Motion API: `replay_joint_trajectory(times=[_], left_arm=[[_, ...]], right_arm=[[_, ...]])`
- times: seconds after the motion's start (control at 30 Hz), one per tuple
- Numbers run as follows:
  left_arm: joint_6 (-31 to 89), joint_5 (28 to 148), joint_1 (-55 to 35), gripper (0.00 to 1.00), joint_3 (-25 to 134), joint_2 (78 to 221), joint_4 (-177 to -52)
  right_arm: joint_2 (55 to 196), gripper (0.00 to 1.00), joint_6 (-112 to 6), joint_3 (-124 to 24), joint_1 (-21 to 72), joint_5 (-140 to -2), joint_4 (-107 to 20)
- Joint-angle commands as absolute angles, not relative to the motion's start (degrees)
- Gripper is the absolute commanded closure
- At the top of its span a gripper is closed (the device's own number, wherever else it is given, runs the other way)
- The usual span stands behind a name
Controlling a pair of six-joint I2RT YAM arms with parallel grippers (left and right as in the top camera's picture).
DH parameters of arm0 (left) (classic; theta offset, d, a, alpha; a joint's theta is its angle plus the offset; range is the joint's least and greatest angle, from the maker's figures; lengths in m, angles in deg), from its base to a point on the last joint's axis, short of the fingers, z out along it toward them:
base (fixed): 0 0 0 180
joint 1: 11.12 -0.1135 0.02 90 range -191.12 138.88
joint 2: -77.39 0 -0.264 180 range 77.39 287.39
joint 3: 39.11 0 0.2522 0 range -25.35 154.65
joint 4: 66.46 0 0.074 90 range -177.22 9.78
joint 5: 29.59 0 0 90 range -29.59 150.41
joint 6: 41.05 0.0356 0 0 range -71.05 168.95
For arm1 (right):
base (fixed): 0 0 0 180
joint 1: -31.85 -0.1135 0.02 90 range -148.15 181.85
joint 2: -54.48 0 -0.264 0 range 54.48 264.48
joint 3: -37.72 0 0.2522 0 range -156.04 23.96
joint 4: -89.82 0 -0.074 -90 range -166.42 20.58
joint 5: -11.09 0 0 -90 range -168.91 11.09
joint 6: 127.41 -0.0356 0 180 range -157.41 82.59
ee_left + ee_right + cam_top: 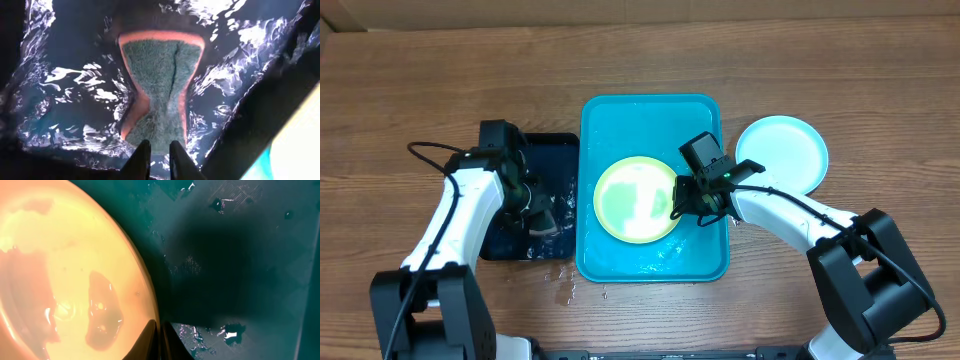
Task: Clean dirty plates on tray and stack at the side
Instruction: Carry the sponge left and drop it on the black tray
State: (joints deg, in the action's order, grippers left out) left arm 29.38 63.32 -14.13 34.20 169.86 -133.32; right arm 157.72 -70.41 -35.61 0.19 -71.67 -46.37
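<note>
Where the turquoise tray (650, 120) lay: at the middle of the tabletop (420, 90), wet inside.
Green plate (635, 198): it sat flat in the near half of the turquoise tray, and wet smears (102, 310) showed on its pale centre.
Blue plate (782, 152): it rested on the tabletop just beside the turquoise tray's right side, outside it.
Dark tray (555, 150): it stood just beside the turquoise tray's left side, with water glinting in it.
Sponge (160, 90): waisted in shape, with a green rough face up and an orange edge, it lay in the dark tray's water.
Left pincer (160, 157): it hung over the sponge's near end with its fingers (142, 160) a narrow gap apart. Whether it pinched the sponge could not be told.
Right pincer (157, 340): it was pressed together on the right rim of the green plate.
Drops (565, 285): a few lay on the tabletop by the turquoise tray's near left corner.
</note>
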Motion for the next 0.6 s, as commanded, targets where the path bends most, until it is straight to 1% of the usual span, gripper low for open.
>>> replay_joint_trajectory(times=[0.0, 0.03, 0.1, 0.17, 0.3, 0.43, 0.47, 0.5, 0.57], left_arm=[[29.73, 64.5, -14.11, 0.83, 33.98, 171.67, -133.08], [30.01, 65.2, -14.11, 0.83, 34.0, 171.78, -133.13], [31.17, 67.06, -14.13, 0.81, 34.29, 171.65, -133.34], [31.17, 68.35, -14.13, 0.8, 35.58, 171.19, -134.55], [31.13, 69.31, -14.13, 0.78, 40.43, 169.14, -138.81], [30.71, 69.57, -14.11, 0.75, 46.59, 165.62, -144.25], [30.73, 69.95, -14.11, 0.75, 48.34, 164.22, -145.87], [30.73, 70.34, -14.11, 0.74, 49.59, 163.02, -147.05], [30.73, 70.56, -14.11, 0.74, 51.79, 160.15, -149.26]], right_arm=[[157.26, 0.95, -70.45, -35.24, -0.33, -71.65, -46.64], [157.26, 0.9, -70.45, -35.24, -0.33, -71.65, -46.59], [157.26, 0.86, -70.45, -35.24, -0.33, -71.65, -46.59], [157.26, 0.85, -70.45, -35.24, -0.33, -71.65, -46.62], [157.24, 0.78, -70.45, -35.24, -0.33, -71.65, -46.62], [157.26, 0.68, -70.45, -35.24, -0.33, -71.65, -46.64], [157.26, 0.63, -70.47, -35.24, -0.33, -71.65, -46.75], [157.26, 0.6, -70.47, -35.24, -0.33, -71.65, -46.83], [157.26, 0.59, -70.45, -35.24, -0.33, -71.65, -47.21]])
